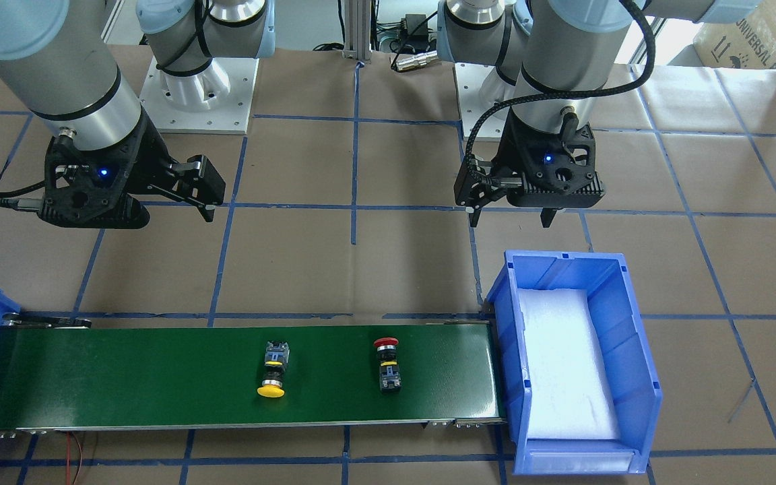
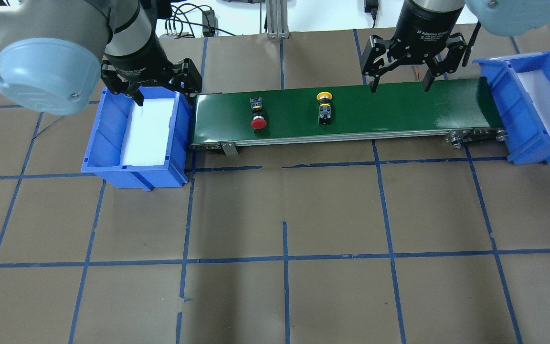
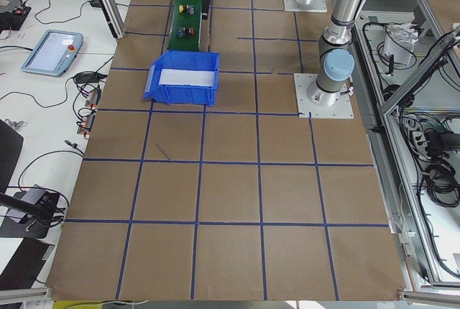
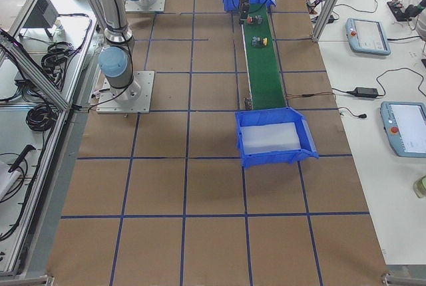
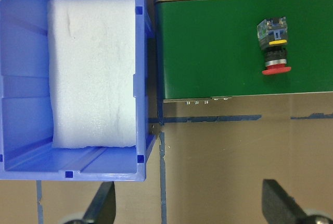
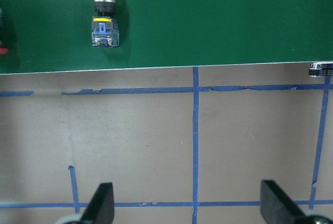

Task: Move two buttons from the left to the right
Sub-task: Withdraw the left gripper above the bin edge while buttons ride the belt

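Covering the bench (image 2: 284, 215) is brown paper, with blue tape dividing it into a grid of squares.

Overhead view:
- The green conveyor belt (image 2: 389, 110) is lying across the upper middle of the frame.
- The left-end bin (image 2: 134, 167), blue, is sitting just beside the belt's left end. The right-end bin (image 2: 530, 148), also blue, is sitting at its right end. Each is holding a white foam pad (image 2: 148, 129).
- The red button (image 2: 258, 113) is lying on its side on the belt's left part, cap toward the frame bottom.
- The yellow button (image 2: 324, 106) is lying nearer the belt's middle, cap toward the frame top, apart from the red one.
- The left tool (image 2: 163, 95) is hanging over the paper beside the left-end bin at upper left, fingers spread, gripping nothing.
- The right tool (image 2: 400, 87) is hanging over the paper beside the belt's near edge at upper right, fingers likewise spread and empty.

Side views: aluminium framing and white side tables are bordering the bench, the tables carrying cables and a teach pendant (image 4: 365, 35).
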